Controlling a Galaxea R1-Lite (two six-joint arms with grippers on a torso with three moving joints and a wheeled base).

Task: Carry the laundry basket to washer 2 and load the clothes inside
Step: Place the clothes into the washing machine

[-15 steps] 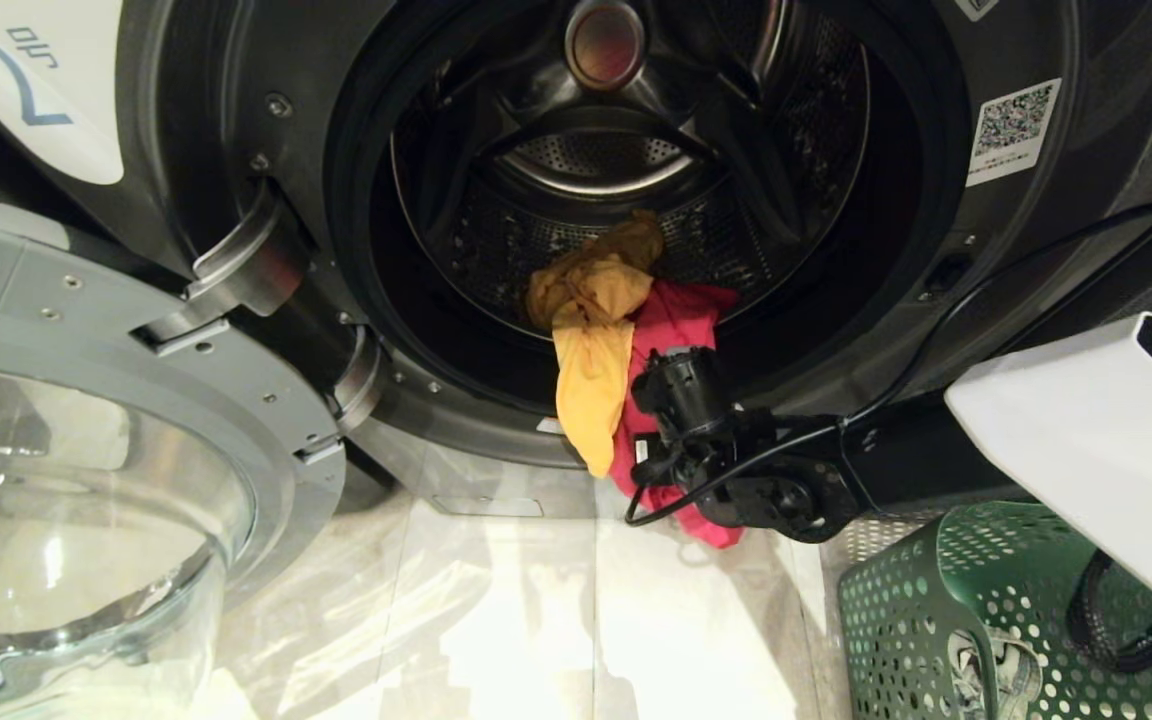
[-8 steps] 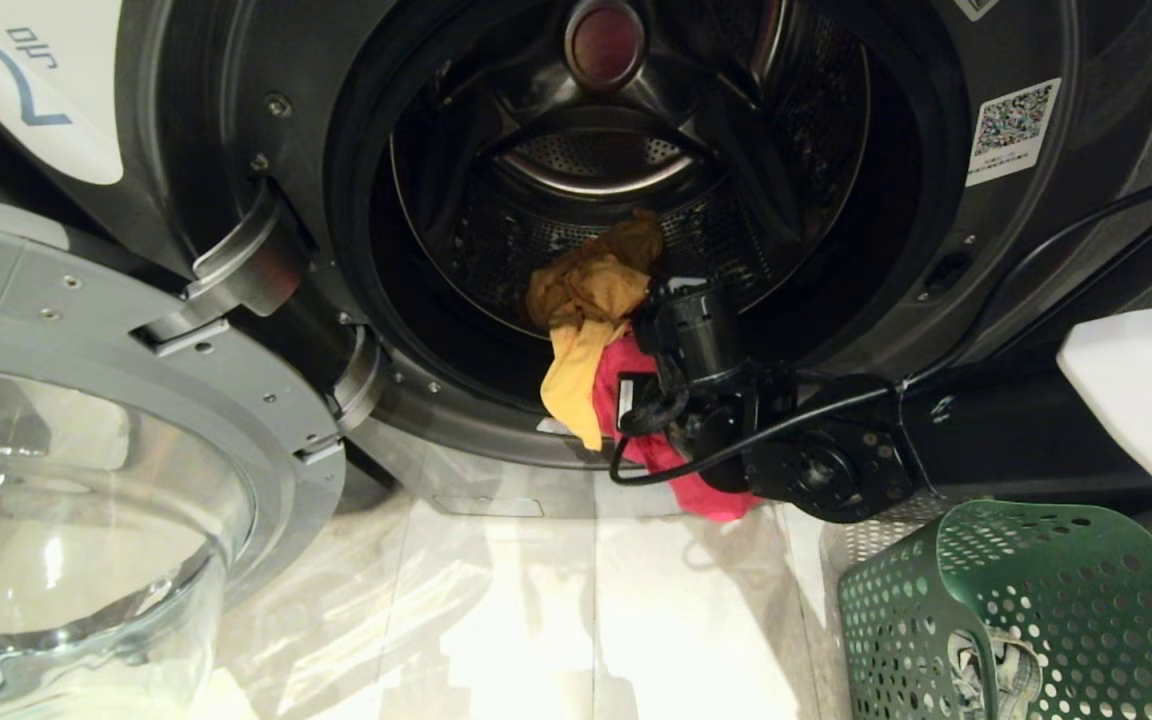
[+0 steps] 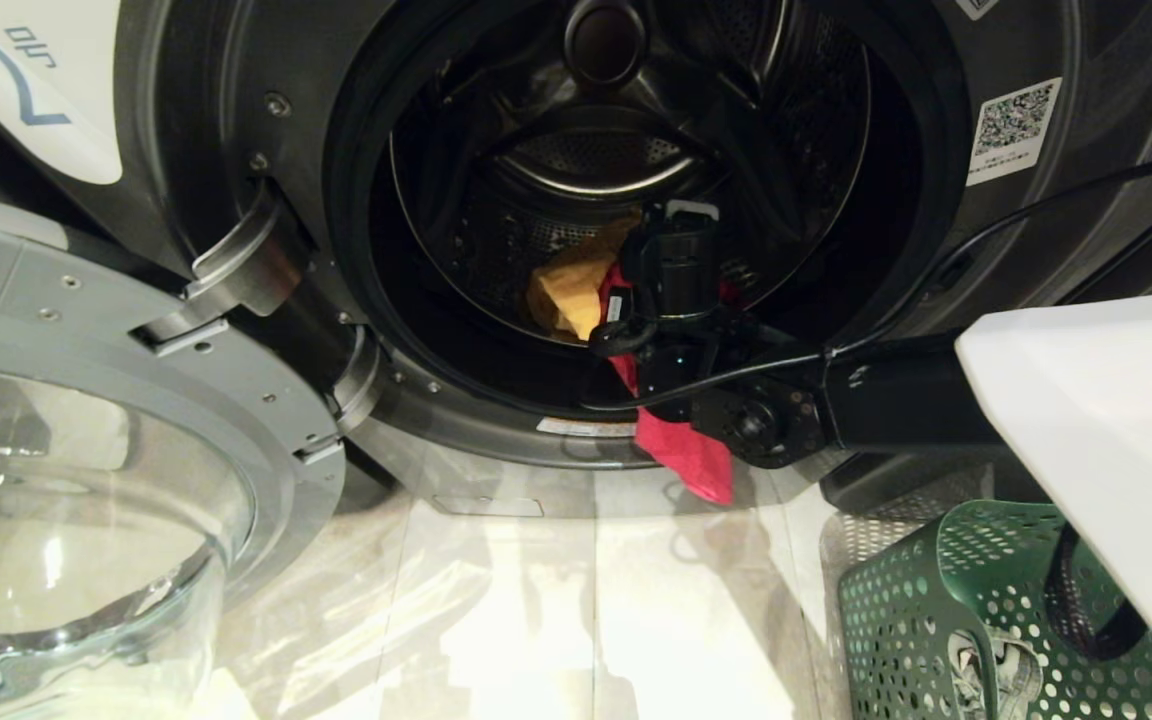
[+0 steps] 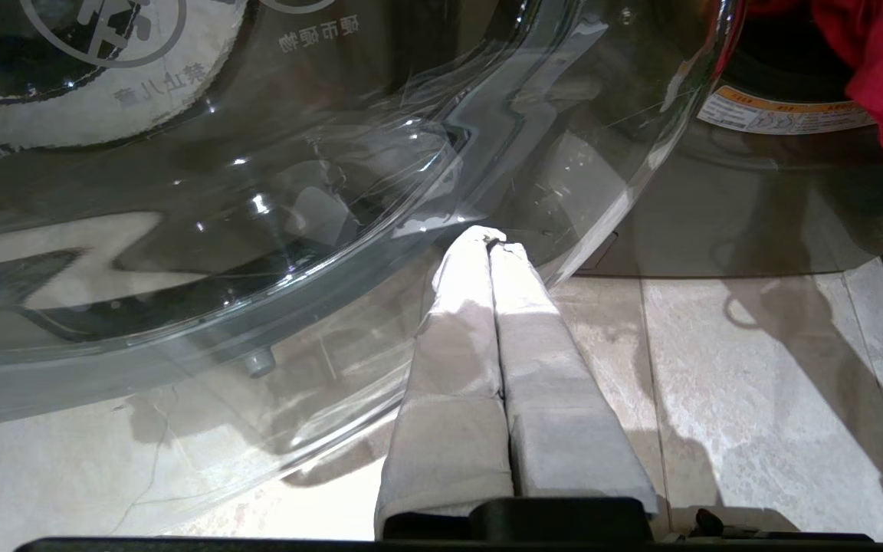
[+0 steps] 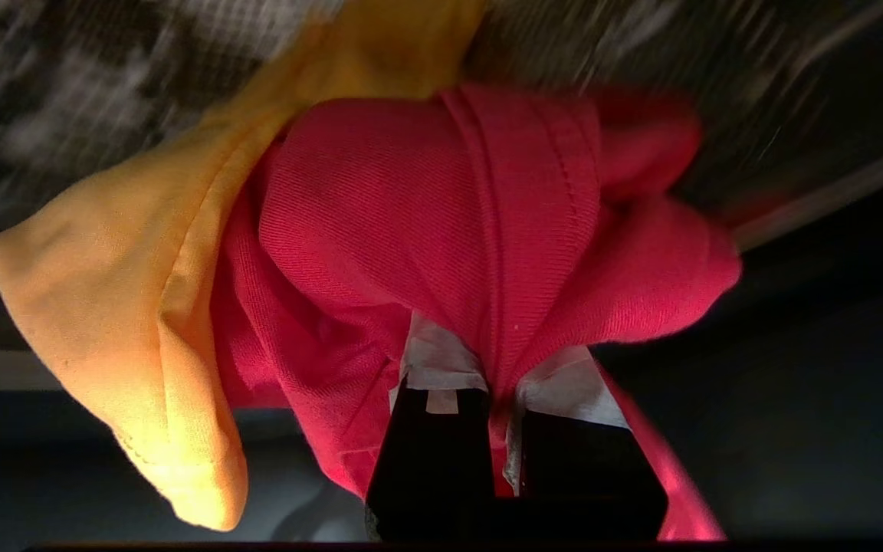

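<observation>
1. Right gripper point(image 3: 674, 235): reached through the mouth of washer 2 point(image 3: 236, 120), jaws clamped on a fold of the red garment point(image 3: 686, 455); the pinch shows plainly in the right wrist view point(image 5: 499, 368)
2. Red garment: upper part inside the drum, lower tail hanging out over the door sill toward the floor; to finish well the wrist should carry deeper and lift so the tail clears the rubber seal before letting go
3. Yellow garment point(image 3: 566, 295): lying on the drum floor just left of the gripper, touching the red one; likely to be pushed farther in with it, no harm in that
4. Release: judged best made well past the lip, else the tail may drag the garment back out
5. Laundry basket point(image 3: 936, 610): on the floor at near right, beside the machine; some pale fabric shows through a handle cut-out, so more may remain
6. Left gripper point(image 4: 491, 241): parked low by the open glass door point(image 3: 86, 480), jaws pressed together on nothing
7. Cable from the right arm crosses the opening; watch it on withdrawal
</observation>
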